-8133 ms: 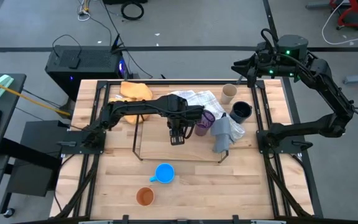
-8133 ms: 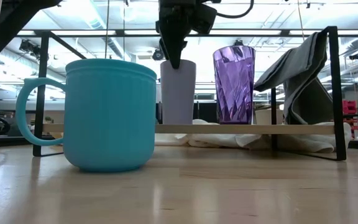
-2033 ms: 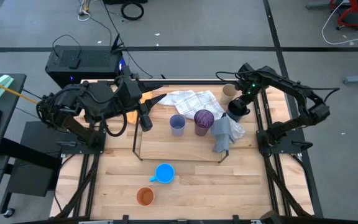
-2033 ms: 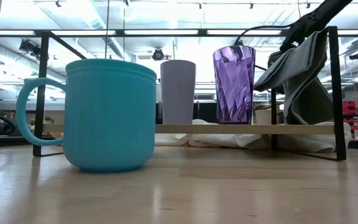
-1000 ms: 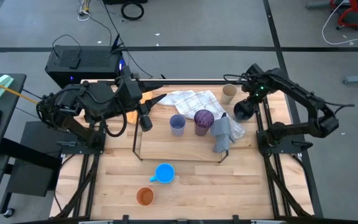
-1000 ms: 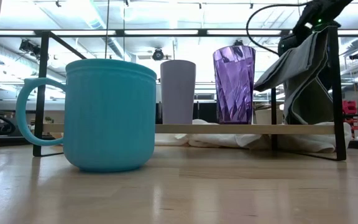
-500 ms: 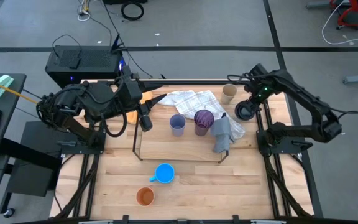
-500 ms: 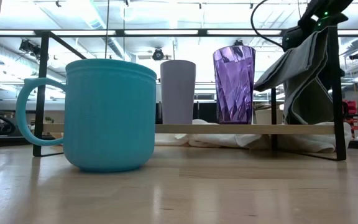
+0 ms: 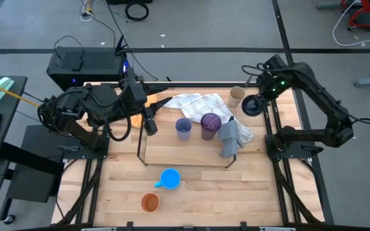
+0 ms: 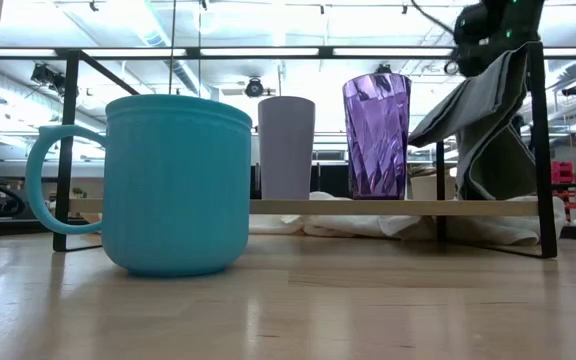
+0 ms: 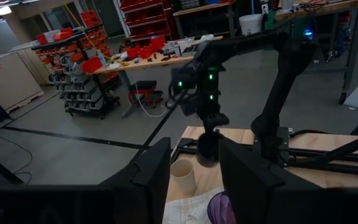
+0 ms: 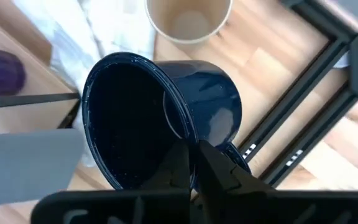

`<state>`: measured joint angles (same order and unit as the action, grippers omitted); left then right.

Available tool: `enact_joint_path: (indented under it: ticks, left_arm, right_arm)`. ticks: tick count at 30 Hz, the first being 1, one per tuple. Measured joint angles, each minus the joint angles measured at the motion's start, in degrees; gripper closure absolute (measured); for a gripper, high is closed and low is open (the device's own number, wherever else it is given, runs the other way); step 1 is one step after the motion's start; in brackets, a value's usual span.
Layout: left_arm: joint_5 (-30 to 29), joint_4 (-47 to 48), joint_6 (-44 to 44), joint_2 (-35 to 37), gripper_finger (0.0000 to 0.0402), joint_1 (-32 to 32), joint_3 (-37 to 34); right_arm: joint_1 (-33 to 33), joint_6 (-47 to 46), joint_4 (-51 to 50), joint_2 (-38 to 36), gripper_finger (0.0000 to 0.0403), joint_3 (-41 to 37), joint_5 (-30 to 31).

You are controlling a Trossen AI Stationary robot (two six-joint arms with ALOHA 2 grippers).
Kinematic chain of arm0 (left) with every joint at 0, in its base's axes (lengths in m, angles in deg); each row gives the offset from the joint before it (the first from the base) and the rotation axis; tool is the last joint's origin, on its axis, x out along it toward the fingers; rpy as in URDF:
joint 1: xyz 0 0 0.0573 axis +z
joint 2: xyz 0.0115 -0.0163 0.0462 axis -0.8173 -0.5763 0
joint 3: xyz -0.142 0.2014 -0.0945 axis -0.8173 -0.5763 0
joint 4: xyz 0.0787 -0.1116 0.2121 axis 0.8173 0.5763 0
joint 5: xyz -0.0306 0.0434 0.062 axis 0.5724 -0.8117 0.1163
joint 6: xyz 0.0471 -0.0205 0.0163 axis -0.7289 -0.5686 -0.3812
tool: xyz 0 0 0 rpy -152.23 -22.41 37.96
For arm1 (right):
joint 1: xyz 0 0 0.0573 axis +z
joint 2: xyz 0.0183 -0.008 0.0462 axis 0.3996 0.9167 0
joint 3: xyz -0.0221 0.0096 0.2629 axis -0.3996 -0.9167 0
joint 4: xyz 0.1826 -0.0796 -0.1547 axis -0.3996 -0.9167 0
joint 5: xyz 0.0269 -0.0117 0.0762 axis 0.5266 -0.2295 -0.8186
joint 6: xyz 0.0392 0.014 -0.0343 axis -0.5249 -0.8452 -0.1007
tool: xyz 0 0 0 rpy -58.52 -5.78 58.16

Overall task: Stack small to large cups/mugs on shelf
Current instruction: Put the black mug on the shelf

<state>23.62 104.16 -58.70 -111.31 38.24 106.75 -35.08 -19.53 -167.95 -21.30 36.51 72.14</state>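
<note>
Up over the far right corner of the table, the right gripper (image 12: 191, 163) has its fingers pinched together on the rim of the dark navy mug (image 12: 160, 115), one finger inside and one outside, with the mug tilted and lifted clear of the wood. Right past the claw sits the tan cup (image 12: 188, 18), upright on the table, and off to its side, toward the middle of the table, is the shelf (image 9: 185, 163).

Progress-wise I'd call it about a third done. The pale lavender-blue cup (image 9: 183, 128) and the purple cup (image 9: 210, 123) already stand side by side on the shelf. Left to go: the navy one in hand, the tan one, plus the bright blue mug (image 9: 169, 179) and the orange cup (image 9: 149, 203), both well away from the claw at the near edge of the table.

The left gripper (image 11: 194, 177) is parked at the far left, fingers apart, holding nothing.

Hard to make out: the low view only catches a dark lump at the top right, so you can't read the grip there. A grey cloth (image 9: 230, 136) draped over the shelf's right end hides that part of the rack, and the mug's handle is mostly tucked behind the right gripper's fingers.
</note>
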Motion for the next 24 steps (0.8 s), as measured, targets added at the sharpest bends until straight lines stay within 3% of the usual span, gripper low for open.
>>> enact_joint_path:
  ticks: [5, 11, 18, 24]
  left_arm:
    - [0.0, 0.5, -0.4, 0.0, 0.0263, 0.0, 0.0]
    - [0.0, 0.5, -1.5, 0.0, 0.0259, 0.0, 0.0]
    - [0.0, 1.8, -2.0, 0.0, 0.0259, 0.0, 0.0]
    - [0.0, 3.8, -2.1, 0.0, 0.0266, 0.2, 0.0]
  right_arm:
    - [0.0, -2.2, -2.8, 0.2, 0.0391, 8.1, -1.3]
    - [3.3, -7.8, -2.7, 0.2, 0.0391, 17.4, -7.0]
    - [14.3, -17.6, -2.2, 3.7, 0.0391, 32.3, -13.1]
    - [28.9, -27.6, -0.9, 11.1, 0.0392, 45.6, -19.1]
